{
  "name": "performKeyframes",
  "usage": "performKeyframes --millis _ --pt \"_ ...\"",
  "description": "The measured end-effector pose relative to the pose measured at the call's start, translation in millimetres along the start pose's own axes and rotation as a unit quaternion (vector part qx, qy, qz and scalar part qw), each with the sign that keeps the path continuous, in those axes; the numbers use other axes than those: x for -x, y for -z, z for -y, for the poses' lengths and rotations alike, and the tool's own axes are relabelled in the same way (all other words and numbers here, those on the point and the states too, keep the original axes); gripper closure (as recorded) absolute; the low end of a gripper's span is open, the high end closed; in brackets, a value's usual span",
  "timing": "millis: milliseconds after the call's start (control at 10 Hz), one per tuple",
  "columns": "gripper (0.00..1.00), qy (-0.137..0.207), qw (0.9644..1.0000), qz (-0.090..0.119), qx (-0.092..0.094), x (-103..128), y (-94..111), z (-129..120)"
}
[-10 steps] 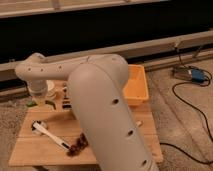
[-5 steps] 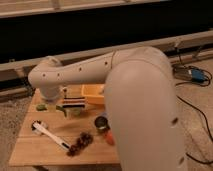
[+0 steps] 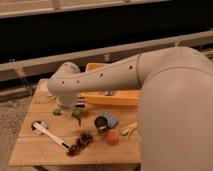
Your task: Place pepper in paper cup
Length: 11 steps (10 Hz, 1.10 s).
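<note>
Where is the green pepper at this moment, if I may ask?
In the camera view the green pepper is left of centre above the wooden table, held in the pincer, with the dark can to its right.

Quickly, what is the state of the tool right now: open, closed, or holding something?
Tool: holding something. It points down at the left end of the arm, with the green pepper in it.

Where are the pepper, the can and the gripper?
pepper (image 3: 76,116): camera view, its green body.
can (image 3: 101,123): camera view, its dark top.
gripper (image 3: 67,104): camera view, its lower end, just above the pepper.
</note>
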Motion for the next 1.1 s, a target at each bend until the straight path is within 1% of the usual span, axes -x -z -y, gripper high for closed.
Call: performKeyframes --millis 100,300,700,900,1100 --pt "1.00 -0.018 0.9998 -0.005 0.004 -16 -2 -2" --pt "1.00 -0.046 0.9988 -0.012 0.008 -37 -5 -2" --pt "1.00 -0.093 0.9953 -0.022 0.015 -79 -11 8" --pt "1.00 -0.105 0.9940 -0.026 0.021 -88 -12 10" --pt "1.00 -0.118 0.9921 -0.032 0.026 -101 -15 10"
